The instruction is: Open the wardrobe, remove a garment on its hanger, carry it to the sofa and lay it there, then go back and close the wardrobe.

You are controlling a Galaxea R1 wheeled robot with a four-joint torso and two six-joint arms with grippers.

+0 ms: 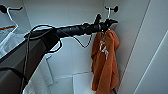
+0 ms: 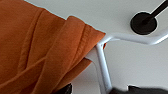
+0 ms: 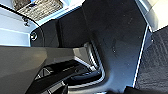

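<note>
I look into the open wardrobe (image 1: 65,15), white inside. The garment (image 1: 105,60), a rust-orange hoodie with white lettering, hangs at the right on the thin white hanger (image 2: 102,62). The hanger's hook (image 1: 108,11) sits over a black peg (image 1: 115,9). My left arm reaches in from the left, and my left gripper (image 1: 110,23) is at the hanger's neck just above the hoodie's shoulders. In the left wrist view the white neck runs down between two dark finger parts that stand apart, so the gripper looks open around it. The orange cloth (image 2: 37,50) lies close beside it.
A white T-shirt (image 1: 8,43) on another white hanger hangs at the left from a second black peg (image 1: 3,9). A white box (image 1: 81,82) stands on the wardrobe floor. The wardrobe's side wall and door (image 1: 147,50) are close on the right. The right wrist view shows the robot's own dark body (image 3: 112,37).
</note>
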